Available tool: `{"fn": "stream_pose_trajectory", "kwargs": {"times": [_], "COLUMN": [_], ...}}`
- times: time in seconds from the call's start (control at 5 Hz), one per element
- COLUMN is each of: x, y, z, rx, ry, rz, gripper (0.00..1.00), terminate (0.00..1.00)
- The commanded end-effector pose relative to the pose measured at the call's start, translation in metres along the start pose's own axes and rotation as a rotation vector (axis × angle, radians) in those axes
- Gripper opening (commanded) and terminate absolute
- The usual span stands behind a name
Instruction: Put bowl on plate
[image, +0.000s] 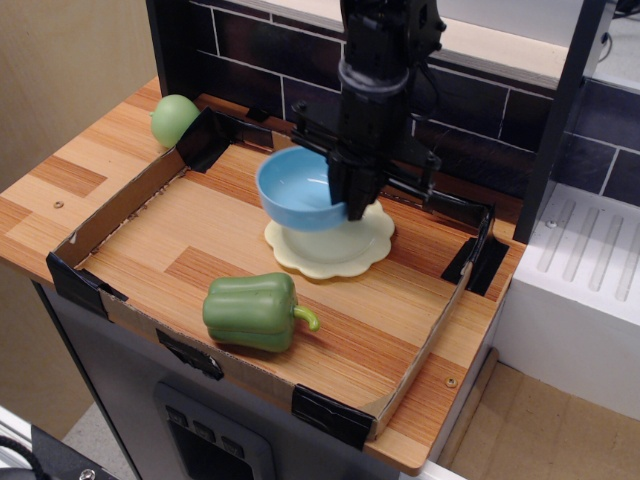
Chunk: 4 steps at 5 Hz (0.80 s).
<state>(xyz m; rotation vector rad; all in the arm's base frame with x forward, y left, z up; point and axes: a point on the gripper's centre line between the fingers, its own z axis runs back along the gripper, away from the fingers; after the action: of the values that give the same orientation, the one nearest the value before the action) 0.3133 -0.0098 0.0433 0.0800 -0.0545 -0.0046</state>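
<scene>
The light-blue bowl (298, 190) hangs in the air just above the cream-yellow scalloped plate (375, 240), covering much of the plate's left and middle. My black gripper (353, 205) comes down from above and is shut on the bowl's right rim. The bowl looks slightly tilted, and I cannot tell whether its base touches the plate. The plate lies on the wooden board in the middle of the cardboard tray.
A green pepper (252, 311) lies near the tray's front left. A small pale-green ball (174, 119) sits outside the tray at the back left. A low cardboard wall (430, 340) rings the board. A dark tiled wall stands behind, and a white unit (580, 290) at right.
</scene>
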Motion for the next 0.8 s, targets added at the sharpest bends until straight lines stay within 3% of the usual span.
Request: {"fn": "stream_pose_trajectory", "kwargs": {"times": [0.0,0.2,0.4,0.6], "x": [0.004,0.006,0.0058,0.005], "y": [-0.0211,-0.0181,-0.014,-0.0136], "z": [0.0005,0.0005,-0.006,-0.0023], "rx": [-0.075,-0.065,-0.047,-0.037], "ry": [-0.078,-0.079,-0.099,-0.076], "rz": [-0.057,-0.054,0.003,0.023], "gripper": [0.0,0.0,1.0,1.0], "terminate": [0.0,0.0,0.0,0.0]}}
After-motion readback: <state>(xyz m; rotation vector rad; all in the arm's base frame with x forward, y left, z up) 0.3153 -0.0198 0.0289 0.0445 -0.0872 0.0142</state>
